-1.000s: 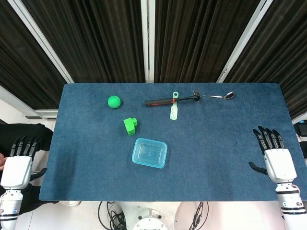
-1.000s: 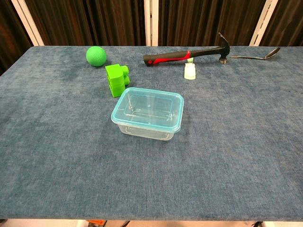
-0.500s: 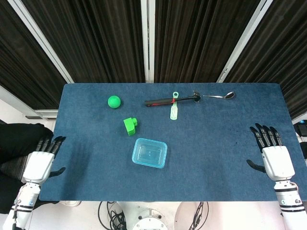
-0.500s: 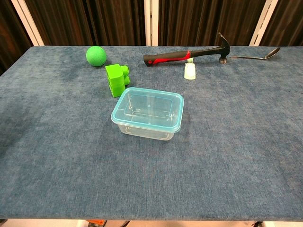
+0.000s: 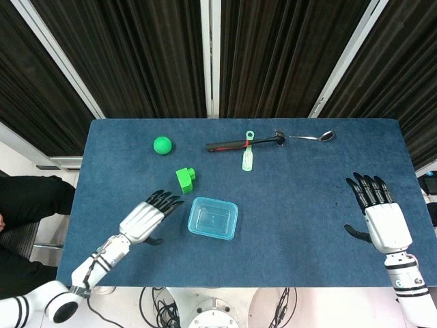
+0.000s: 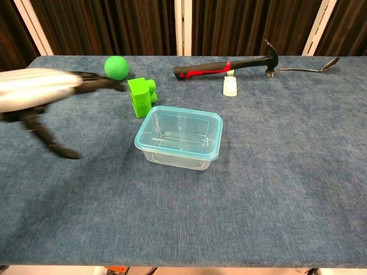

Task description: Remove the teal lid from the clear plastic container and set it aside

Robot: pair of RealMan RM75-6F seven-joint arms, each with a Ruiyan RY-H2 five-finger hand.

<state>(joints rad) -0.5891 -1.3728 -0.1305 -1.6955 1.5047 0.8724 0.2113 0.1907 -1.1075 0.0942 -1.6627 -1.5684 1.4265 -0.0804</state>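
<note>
The clear plastic container sits near the middle of the table with its teal lid on top. My left hand hovers open just left of the container, fingers stretched toward it, not touching. It is blurred in the chest view. My right hand is open near the table's right edge, far from the container, and shows only in the head view.
A green block lies just behind the container on its left, close to my left fingertips. Further back are a green ball, a hammer, a pale green tag and a spoon.
My left hand has swept in from the table's left edge to just beside the container. My right hand has crept slightly inward. The container and lid have not moved.
</note>
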